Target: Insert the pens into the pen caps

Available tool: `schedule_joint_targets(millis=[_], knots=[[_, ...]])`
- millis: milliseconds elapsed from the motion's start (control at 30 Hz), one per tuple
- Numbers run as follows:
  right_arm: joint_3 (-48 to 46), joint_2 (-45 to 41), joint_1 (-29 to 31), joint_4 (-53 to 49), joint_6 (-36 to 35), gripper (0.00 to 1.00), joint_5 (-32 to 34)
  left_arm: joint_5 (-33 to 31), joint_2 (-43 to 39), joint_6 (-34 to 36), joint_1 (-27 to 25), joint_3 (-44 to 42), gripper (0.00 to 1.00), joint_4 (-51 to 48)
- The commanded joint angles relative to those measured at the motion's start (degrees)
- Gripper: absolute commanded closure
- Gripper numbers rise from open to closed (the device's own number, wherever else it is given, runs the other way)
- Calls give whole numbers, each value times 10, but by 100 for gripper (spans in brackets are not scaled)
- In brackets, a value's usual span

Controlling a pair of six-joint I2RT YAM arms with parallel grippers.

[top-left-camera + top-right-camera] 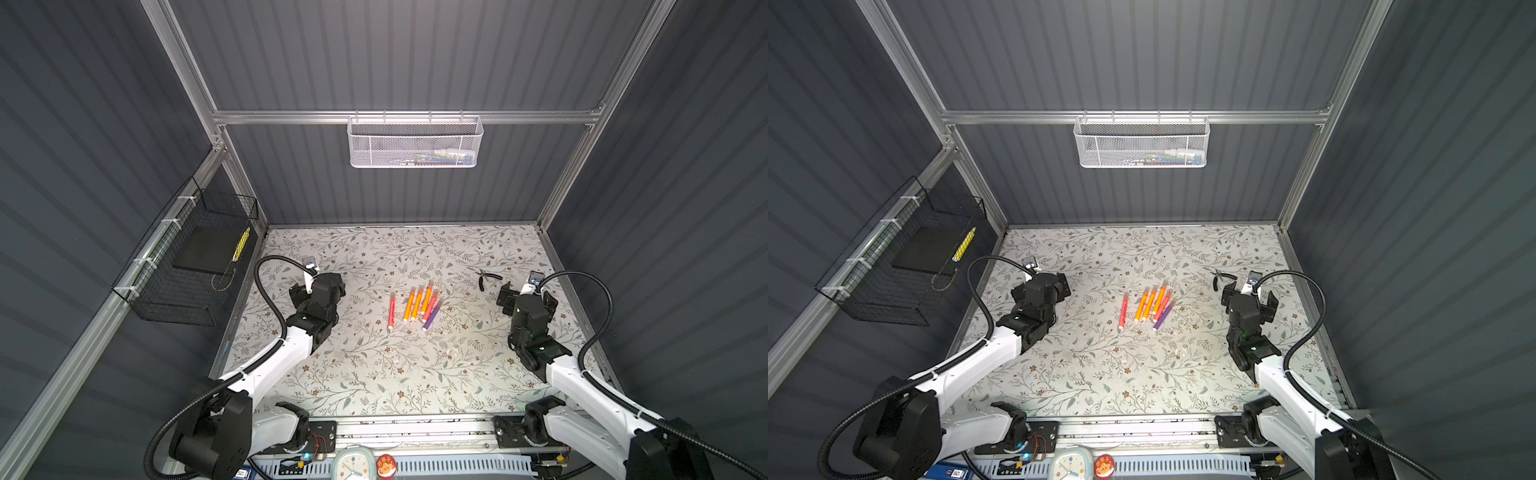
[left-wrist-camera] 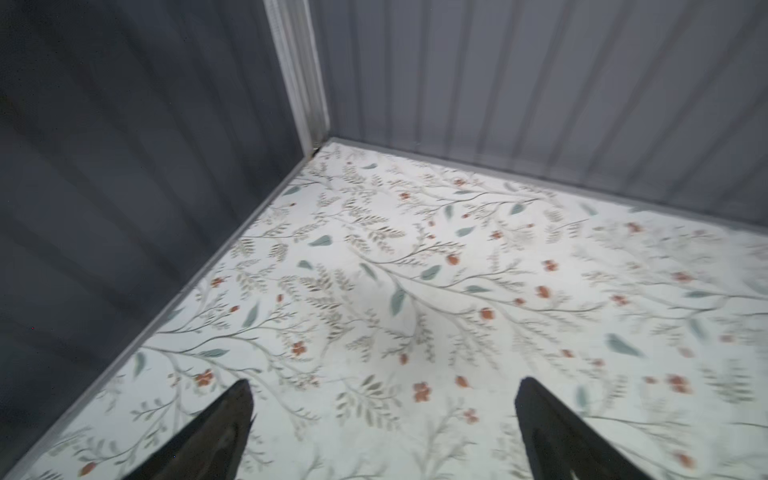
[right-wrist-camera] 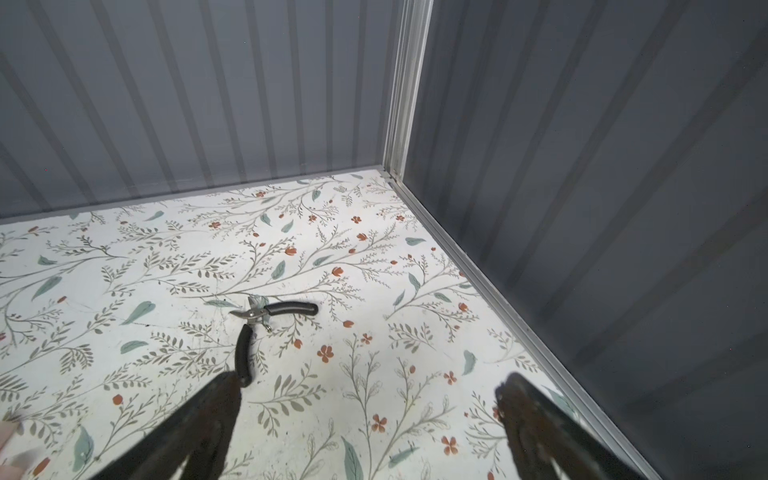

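Note:
Several pens (image 1: 417,306) (image 1: 1150,304) lie side by side mid-table in both top views: orange ones, a purple one (image 1: 431,318) and, slightly apart on the left, a red-pink one (image 1: 392,311). A few small, faint, clear pen caps (image 1: 452,352) (image 1: 1180,353) lie nearer the front. My left gripper (image 1: 319,286) (image 2: 384,384) hovers left of the pens, open and empty, facing the far left corner. My right gripper (image 1: 528,297) (image 3: 370,378) hovers to their right, also open and empty. Only the right wrist view shows part of a pen.
Black-handled pliers (image 1: 484,277) (image 3: 253,312) lie open just beyond my right gripper. A white mesh basket (image 1: 415,143) hangs on the back wall. A black wire basket (image 1: 187,266) hangs on the left wall. A clock (image 1: 353,465) sits at the front edge.

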Motion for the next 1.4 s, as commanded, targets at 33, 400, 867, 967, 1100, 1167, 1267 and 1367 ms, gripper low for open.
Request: schedule_joint_targets(millis=[33, 400, 867, 967, 1100, 1167, 1267, 1367], knots=[[-38, 58, -17, 146, -46, 1, -54, -59, 41, 112, 42, -82, 1, 177], [-97, 273, -92, 499, -92, 1, -166, 12, 176, 191, 107, -129, 1, 428], [-43, 281, -161, 365, -31, 1, -272, 188, 269, 153, 164, -87, 1, 427], [-43, 276, -161, 356, -28, 1, -270, 210, 273, 144, 183, -90, 1, 443], [-42, 280, -161, 361, -29, 1, -269, 212, 272, 142, 182, -92, 1, 447], [-43, 281, -160, 366, -29, 1, -269, 212, 269, 140, 182, -90, 1, 435], [-43, 281, -161, 364, -29, 1, -269, 211, 271, 141, 182, -90, 1, 439], [-43, 281, -161, 364, -29, 1, -269, 211, 271, 141, 182, -90, 1, 439]])
